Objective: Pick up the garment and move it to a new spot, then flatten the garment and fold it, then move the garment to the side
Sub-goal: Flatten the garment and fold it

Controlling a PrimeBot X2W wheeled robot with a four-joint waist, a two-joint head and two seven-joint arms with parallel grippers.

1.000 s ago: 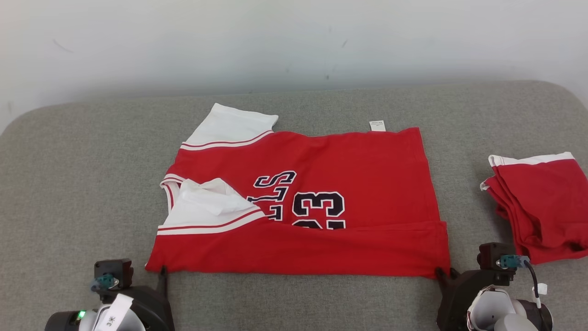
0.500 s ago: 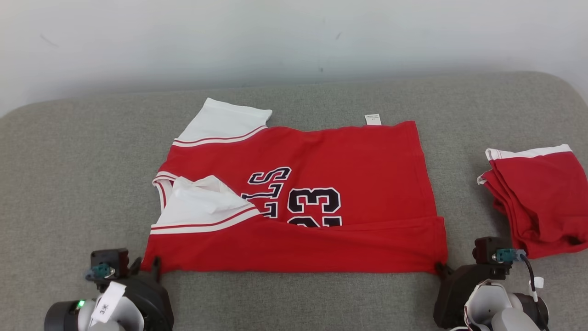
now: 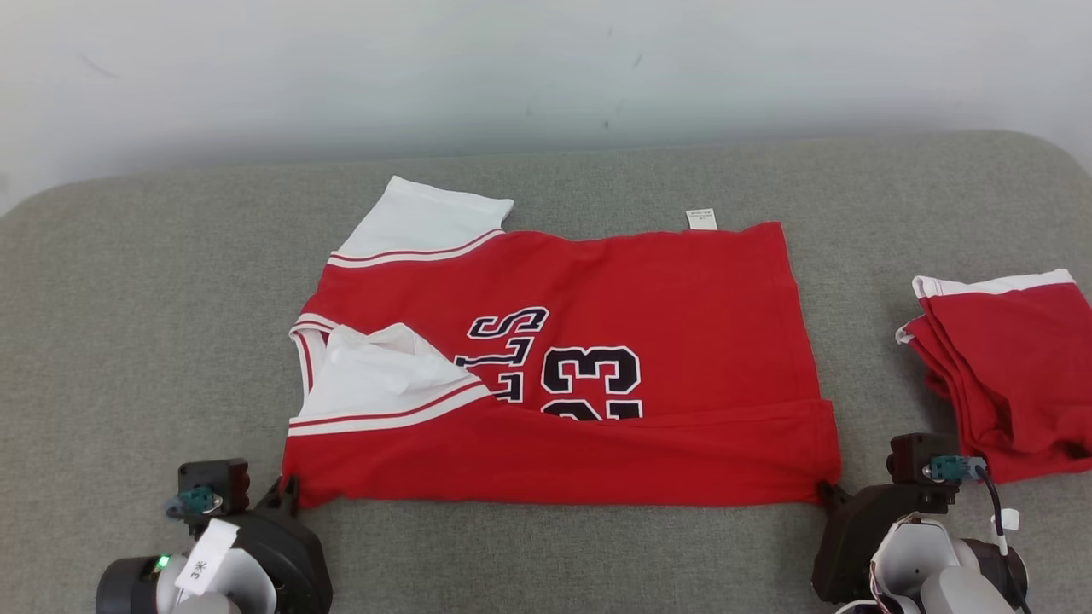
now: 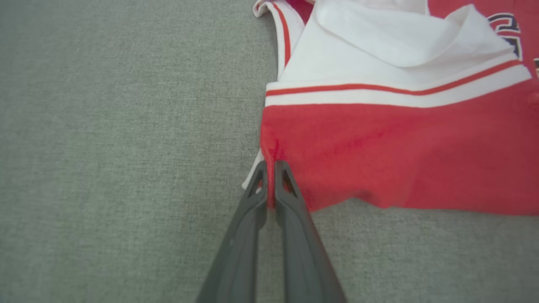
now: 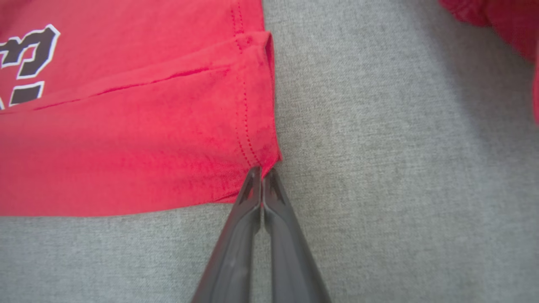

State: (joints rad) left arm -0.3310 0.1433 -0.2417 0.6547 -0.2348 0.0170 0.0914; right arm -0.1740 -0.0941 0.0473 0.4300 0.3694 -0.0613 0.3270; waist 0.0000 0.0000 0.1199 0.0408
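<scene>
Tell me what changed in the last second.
Both hands closed: the left hand now pinches the near left corner of the jersey, the right hand its near right corner. The jersey lies as before, partly folded, and the folded red pile to its right is untouched.

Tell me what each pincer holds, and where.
Both hold the red jersey: the left pincer pinches its near left corner, the right pincer its near right hem corner.

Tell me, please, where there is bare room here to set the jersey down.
Widest: the grey surface left of the jersey, out to its rounded edge. A bare strip runs behind the jersey, up to the wall. The right is crowded: a narrow gap, then the red pile.
</scene>
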